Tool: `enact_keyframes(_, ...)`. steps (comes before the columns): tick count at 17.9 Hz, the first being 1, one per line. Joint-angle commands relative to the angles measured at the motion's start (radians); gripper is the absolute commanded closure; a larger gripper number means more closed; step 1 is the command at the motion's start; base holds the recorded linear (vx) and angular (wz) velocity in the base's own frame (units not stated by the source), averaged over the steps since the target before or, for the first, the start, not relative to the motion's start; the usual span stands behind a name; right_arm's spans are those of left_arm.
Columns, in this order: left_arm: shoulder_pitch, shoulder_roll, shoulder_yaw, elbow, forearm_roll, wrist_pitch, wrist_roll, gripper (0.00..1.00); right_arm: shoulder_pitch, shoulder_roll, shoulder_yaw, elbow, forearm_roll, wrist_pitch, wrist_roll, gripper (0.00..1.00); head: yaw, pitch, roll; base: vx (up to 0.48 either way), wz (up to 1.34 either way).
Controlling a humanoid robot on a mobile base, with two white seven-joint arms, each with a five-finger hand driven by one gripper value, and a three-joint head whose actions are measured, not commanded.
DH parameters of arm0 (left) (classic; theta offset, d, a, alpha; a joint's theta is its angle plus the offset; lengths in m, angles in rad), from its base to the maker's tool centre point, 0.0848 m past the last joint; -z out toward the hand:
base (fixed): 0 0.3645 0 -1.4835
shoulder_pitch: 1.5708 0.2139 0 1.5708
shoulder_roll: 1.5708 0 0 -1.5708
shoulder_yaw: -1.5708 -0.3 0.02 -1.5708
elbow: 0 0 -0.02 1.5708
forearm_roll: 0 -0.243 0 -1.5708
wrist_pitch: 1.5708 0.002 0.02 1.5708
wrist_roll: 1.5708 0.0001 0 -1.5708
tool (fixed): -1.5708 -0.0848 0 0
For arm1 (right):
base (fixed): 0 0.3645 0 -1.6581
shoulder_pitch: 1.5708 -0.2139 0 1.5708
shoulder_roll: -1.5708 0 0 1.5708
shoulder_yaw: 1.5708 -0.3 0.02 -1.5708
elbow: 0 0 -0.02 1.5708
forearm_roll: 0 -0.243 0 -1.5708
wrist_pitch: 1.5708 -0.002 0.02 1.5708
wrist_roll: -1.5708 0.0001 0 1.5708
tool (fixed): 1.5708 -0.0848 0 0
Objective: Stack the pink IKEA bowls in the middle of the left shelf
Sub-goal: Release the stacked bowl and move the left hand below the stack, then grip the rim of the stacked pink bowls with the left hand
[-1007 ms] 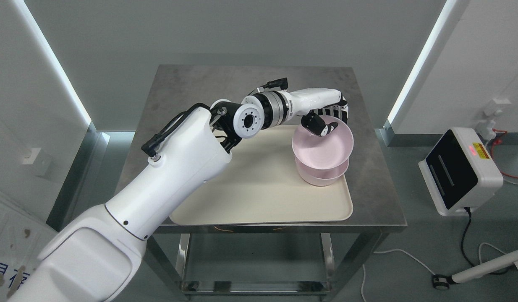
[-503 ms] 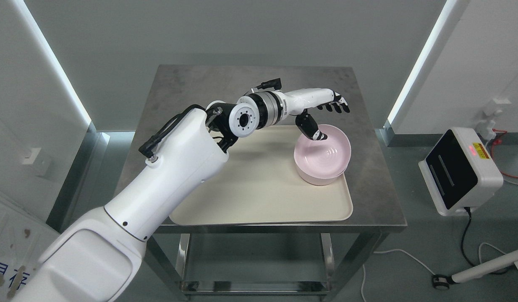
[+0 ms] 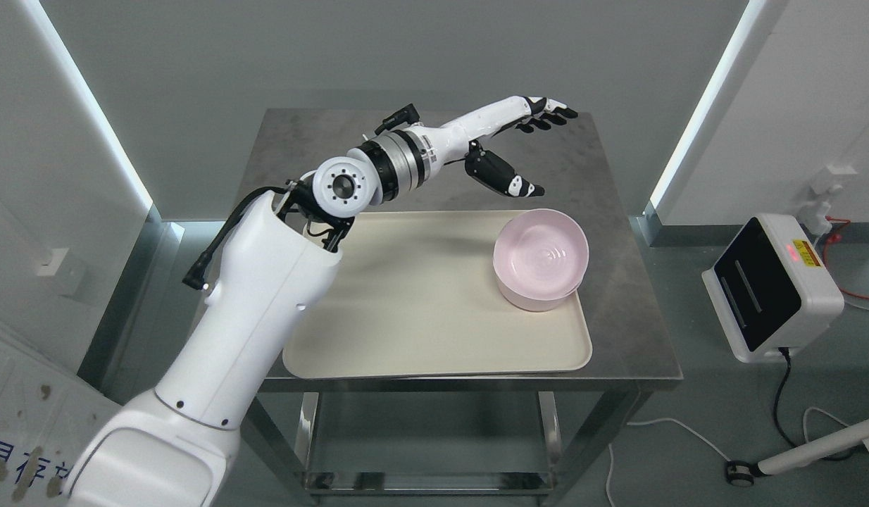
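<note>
A cream tray (image 3: 420,338) lies on a steel table (image 3: 632,331), its near edge running close along the table's near edge. At the tray's right edge, toward the far right corner, sit the pink bowls (image 3: 540,257), one nested inside the other, upright, the upper one sitting slightly off-centre so the lower bowl peeks out on the near side. The rest of the tray is bare.

Beyond the bowls, the robot's left arm enters from the lower left and stretches diagonally over the tray's far edge to the table's far right area. The left hand (image 3: 519,151) hovers above the table, raised clear of the bowls and touching nothing. Its fingers (image 3: 547,116) are stretched out nearly straight toward the far right corner, the thumb (image 3: 508,179) hanging down apart from them; the hand is wide apart and empty.

The bowls lie nearer the camera than the hand and below it, just past the thumb tip. The stacking appears done. The right arm is out of sight.
</note>
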State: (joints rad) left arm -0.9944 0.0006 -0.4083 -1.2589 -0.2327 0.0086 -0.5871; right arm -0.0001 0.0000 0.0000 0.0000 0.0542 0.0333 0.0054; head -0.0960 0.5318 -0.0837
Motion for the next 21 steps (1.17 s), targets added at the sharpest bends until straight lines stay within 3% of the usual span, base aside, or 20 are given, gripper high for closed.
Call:
enact_keyframes(1, 0.276, 0.017, 0.263, -0.352, 0.055, -0.183, -0.040, 0.03, 0.029, -0.017, -0.011, -0.034, -0.054, 0.000, 0.001, 0.00, 0.0000, 0.000, 0.000, 0.000, 0.00)
enact_keyframes(5, 0.398, 0.017, 0.122, -0.361, -0.023, -0.308, -0.089, 0.03, 0.029, -0.017, -0.011, -0.034, -0.054, 0.000, 0.001, 0.00, 0.0000, 0.000, 0.000, 0.000, 0.00)
enact_keyframes(10, 0.410, 0.017, 0.017, -0.341, -0.411, -0.283, -0.100, 0.03, 0.029, -0.017, -0.011, -0.034, -0.054, 0.000, 0.001, 0.00, 0.0000, 0.000, 0.000, 0.000, 0.00)
enact_keyframes(12, 0.407, 0.017, -0.019, -0.340, -0.500, -0.280, -0.169, 0.04, 0.029, -0.017, -0.011, -0.034, -0.054, 0.002, 0.001, 0.00, 0.0000, 0.000, 0.000, 0.000, 0.00)
enact_keyframes(14, 0.387, 0.017, -0.027, -0.338, -0.530, -0.272, -0.198, 0.05, 0.029, -0.017, -0.011, -0.034, -0.054, 0.000, 0.001, 0.00, 0.0000, 0.000, 0.000, 0.000, 0.00)
enact_keyframes(21, 0.244, 0.017, -0.104, -0.312, -0.534, -0.092, -0.201, 0.08, 0.029, -0.017, -0.011, -0.034, -0.054, 0.002, 0.001, 0.00, 0.0000, 0.000, 0.000, 0.000, 0.00)
